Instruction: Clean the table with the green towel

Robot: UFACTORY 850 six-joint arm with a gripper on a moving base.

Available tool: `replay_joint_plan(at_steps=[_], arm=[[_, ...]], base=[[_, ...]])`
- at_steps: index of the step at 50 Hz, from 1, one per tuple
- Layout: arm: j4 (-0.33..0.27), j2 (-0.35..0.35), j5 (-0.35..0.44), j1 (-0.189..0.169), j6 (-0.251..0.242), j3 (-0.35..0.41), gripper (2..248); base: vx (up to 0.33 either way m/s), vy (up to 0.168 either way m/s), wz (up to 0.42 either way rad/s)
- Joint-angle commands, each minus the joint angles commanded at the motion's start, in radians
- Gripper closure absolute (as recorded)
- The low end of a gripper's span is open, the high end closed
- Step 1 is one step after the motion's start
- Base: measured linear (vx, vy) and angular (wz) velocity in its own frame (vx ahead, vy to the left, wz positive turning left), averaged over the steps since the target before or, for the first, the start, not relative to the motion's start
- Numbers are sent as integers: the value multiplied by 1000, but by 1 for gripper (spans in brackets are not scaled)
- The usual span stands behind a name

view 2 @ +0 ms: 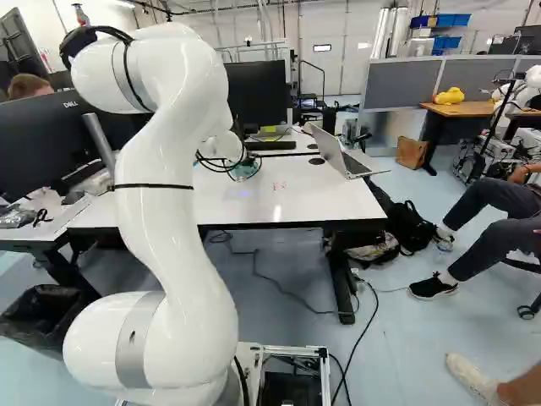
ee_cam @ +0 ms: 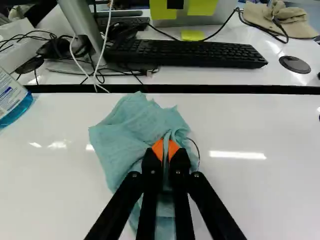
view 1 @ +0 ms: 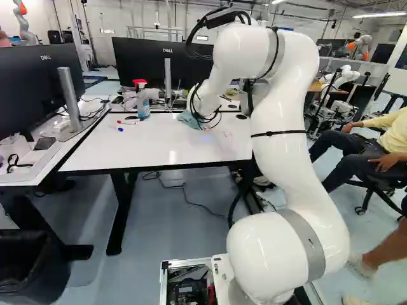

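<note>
- Pinching a bunched fold of towel (ee_cam: 135, 125); claw (ee_cam: 166, 151) nearly closed on it.
- Towel lies on white table (ee_cam: 260, 195), near far edge.
- Likely light, limp, not fragile; best held by thick central fold, loose cloth spread below.

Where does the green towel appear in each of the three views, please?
Left base view: the green towel, just above centre, at the end of the arm.
Right base view: slightly left of and above centre, partly hidden.
Wrist view: gripped in the claw.
Shared landmark: the white table.
</note>
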Motion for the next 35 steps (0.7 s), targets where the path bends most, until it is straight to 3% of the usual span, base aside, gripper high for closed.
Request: replay_joint_plan(at_steps=[17,35], arm=[[0,0,0,-40,0,1,217],[0,62,0,-55,0,85,217]], base=[[0,0,0],[0,0,0]])
